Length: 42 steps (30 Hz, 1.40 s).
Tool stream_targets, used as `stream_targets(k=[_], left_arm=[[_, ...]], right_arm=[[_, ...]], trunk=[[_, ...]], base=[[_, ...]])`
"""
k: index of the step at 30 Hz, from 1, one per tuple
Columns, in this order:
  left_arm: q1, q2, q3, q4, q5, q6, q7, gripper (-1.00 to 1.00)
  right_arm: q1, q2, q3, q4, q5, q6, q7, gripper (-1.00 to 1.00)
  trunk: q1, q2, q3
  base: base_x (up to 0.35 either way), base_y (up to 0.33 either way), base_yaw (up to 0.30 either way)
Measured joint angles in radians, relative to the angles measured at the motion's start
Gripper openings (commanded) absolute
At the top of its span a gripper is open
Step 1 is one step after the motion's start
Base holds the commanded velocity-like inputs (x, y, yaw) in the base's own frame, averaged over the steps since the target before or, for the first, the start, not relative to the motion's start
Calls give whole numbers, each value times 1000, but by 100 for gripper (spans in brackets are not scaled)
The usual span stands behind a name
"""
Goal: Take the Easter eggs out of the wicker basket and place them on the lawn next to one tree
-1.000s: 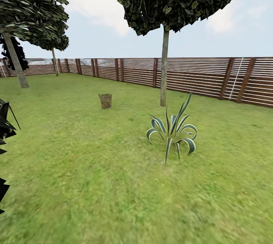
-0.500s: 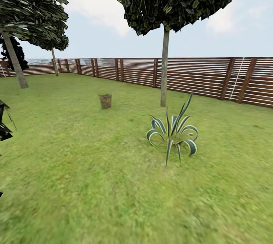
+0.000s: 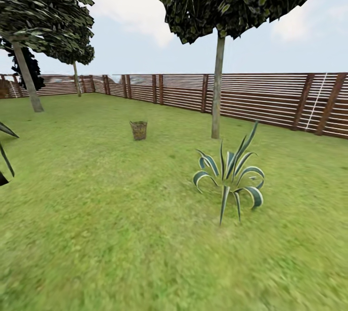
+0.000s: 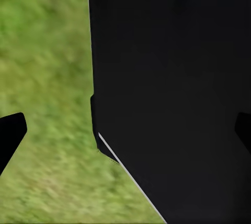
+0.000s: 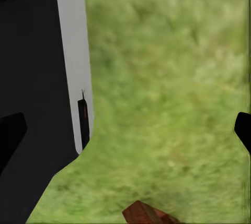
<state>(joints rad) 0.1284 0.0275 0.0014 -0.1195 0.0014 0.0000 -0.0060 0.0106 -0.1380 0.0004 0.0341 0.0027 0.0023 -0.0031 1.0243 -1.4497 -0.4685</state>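
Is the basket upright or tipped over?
Upright. In the head view the basket stands on the lawn with its rim on top, left of the tree. Its contents are too small to tell.

The lawn [image 3: 121, 233] is rendered as matt, blurry-textured grass. The wicker basket [image 3: 138, 130] is seen as brown open weave — rough-looking. The fence [image 3: 270, 98] is shown as brown horizontal wooden slats. A smooth, pale trunk is borne by the tree [image 3: 217, 93]. The agave [image 3: 231, 176] is given smooth striped leaves — faintly glossy.
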Motion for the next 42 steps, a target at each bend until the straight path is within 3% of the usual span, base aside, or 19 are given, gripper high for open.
stream_targets(k=[17,28,42], left_arm=[[0,0,0,0,0,0,-1,100],[0,0,0,0,0,0,0,100],[0,0,0,0,0,0,0,100]], right_arm=[[0,0,-2,0,0,1,-1,100],[0,-2,-1,0,0,0,0,100],[0,-2,-5,0,-2,0,-1,100]], trunk=[[0,0,0],[0,0,0],[0,0,0]], base=[[344,0,279],[344,0,51],[344,0,224]])
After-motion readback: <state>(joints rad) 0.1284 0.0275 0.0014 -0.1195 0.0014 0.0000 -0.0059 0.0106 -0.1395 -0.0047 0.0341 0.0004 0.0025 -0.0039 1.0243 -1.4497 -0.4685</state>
